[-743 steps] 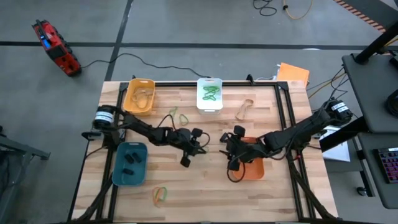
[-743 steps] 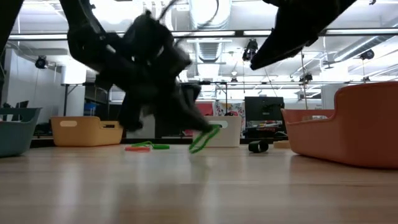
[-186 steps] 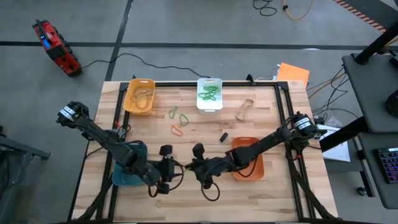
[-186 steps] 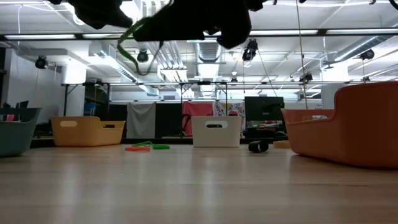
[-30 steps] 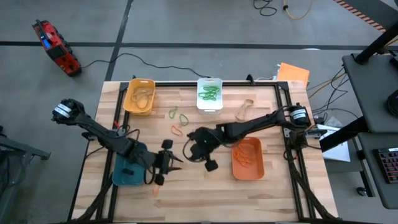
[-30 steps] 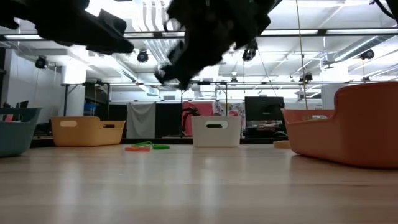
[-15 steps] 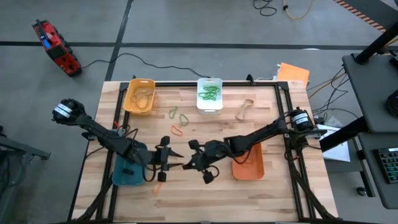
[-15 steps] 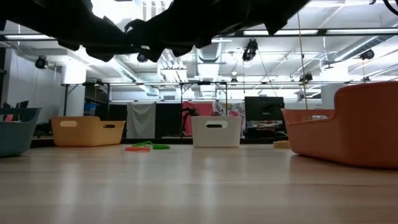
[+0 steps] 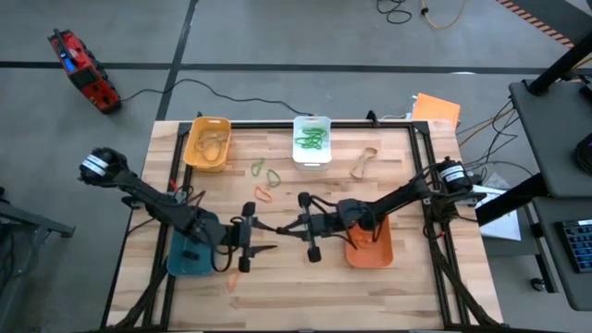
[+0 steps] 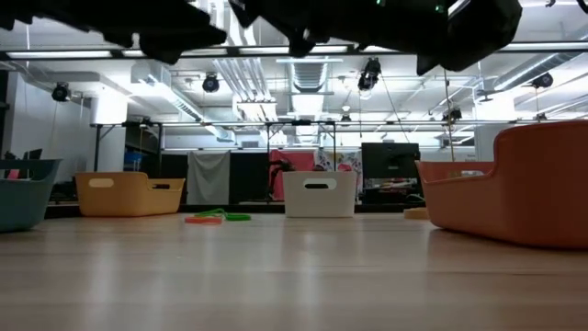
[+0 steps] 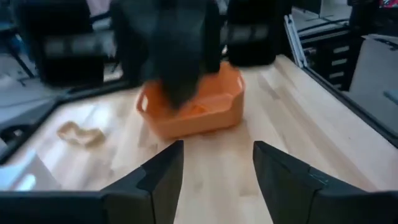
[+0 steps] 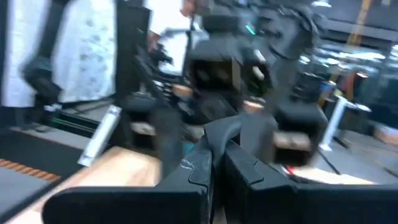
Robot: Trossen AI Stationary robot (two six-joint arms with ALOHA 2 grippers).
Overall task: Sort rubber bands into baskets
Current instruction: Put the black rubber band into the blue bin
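Facing each other over the middle of the tabletop (image 9: pixel 398 277), the two arms reach nearly level, well above it. The left pincer (image 9: pixel 264 237) sits just beside the teal-blue basket (image 9: pixel 190 248) with its two fingers (image 11: pixel 149 180) spread wide — nothing shows between them in its wrist view. The right pincer (image 9: pixel 294 225) points back at it from beside the orange basket (image 9: pixel 370 242), fingers pressed together (image 12: pixel 214 165); whether a band is pinched there cannot be made out.

Near the front edge an orange rubber band (image 9: pixel 232 280) lies alone. Farther up the wooden planks, an orange band (image 9: pixel 264 194) and green bands (image 9: pixel 262 170) lie loose, with a tan band (image 9: pixel 363 163) well apart to the right. At the far edge stand the yellow basket (image 9: pixel 207 141), holding tan bands, and the white basket (image 9: pixel 312 140), holding green ones.

Beyond the tabletop lie grey floor, a red device (image 9: pixel 81 69) and trailing cables. The low view looks into a lit workshop with ceiling ducts and monitors.

Both arms are only dark shapes across the top of the low view, and the right wrist view is too smeared to read.
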